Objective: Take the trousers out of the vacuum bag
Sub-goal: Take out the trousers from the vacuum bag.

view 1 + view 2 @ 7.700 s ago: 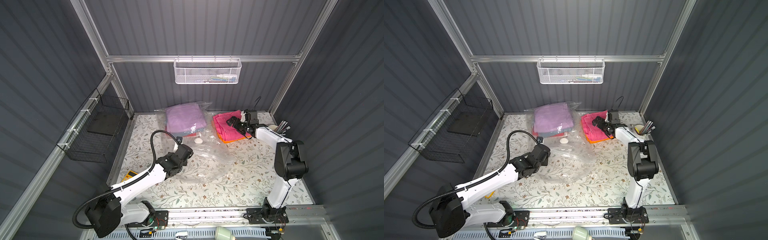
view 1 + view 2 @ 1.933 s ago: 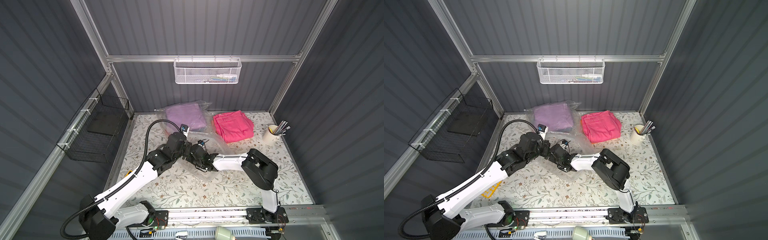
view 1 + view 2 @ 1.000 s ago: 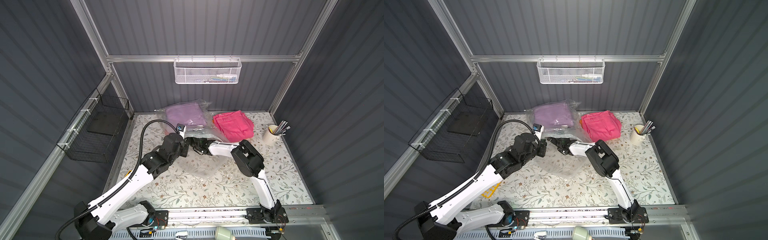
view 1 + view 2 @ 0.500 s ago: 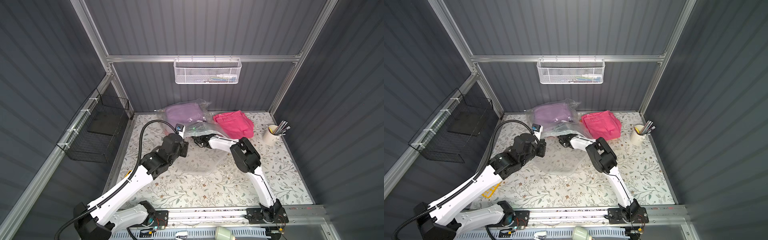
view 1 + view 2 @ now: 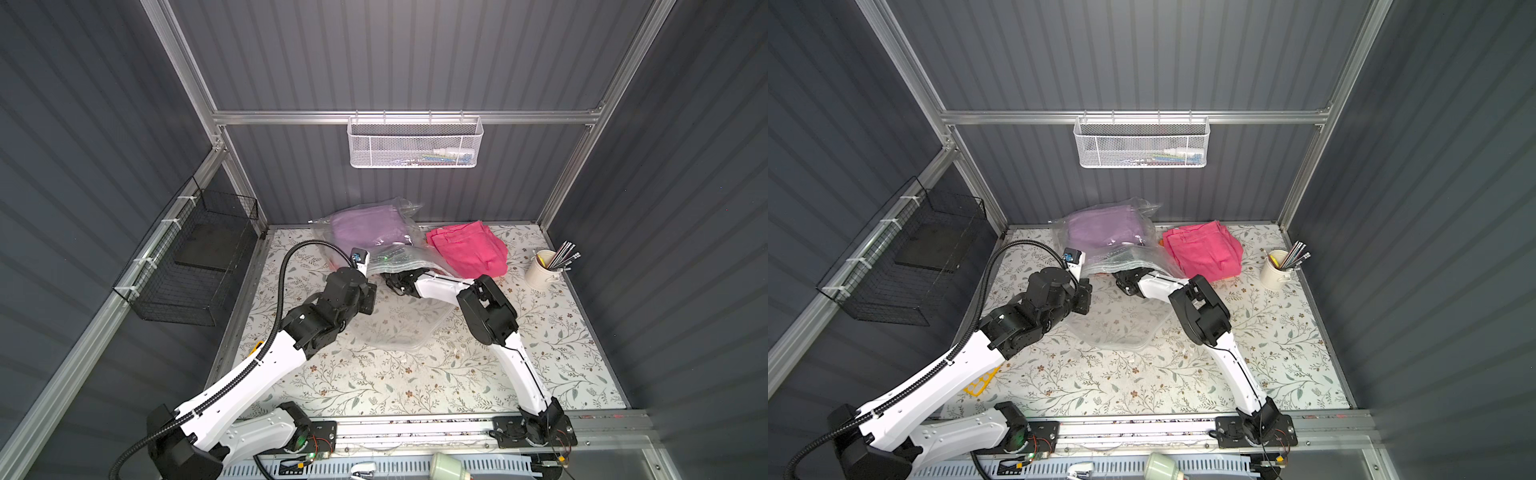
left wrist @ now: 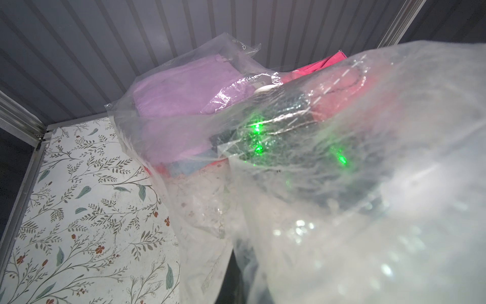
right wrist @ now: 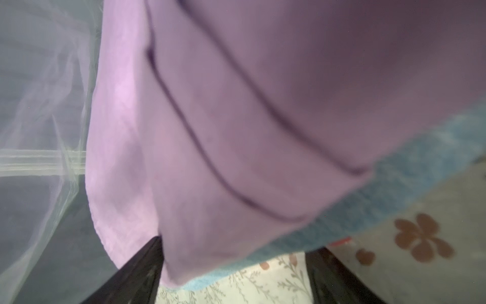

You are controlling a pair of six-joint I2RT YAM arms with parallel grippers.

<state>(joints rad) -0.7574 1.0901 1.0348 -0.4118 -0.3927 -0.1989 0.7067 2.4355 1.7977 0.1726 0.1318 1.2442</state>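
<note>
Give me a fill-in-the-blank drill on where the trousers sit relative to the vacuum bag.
1. The top trousers inside the vacuum bag are ____.
2. Just beneath them, the next garment is light ____.
3. The hot pink trousers lie ____ the bag.

Missing words: lilac; blue; outside.

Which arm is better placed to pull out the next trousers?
Right. The right tool sits open inside the see-through plastic vacuum bag, fingers either side of the lilac trousers. The left tool is shut on the bag's edge, holding it up.
</note>
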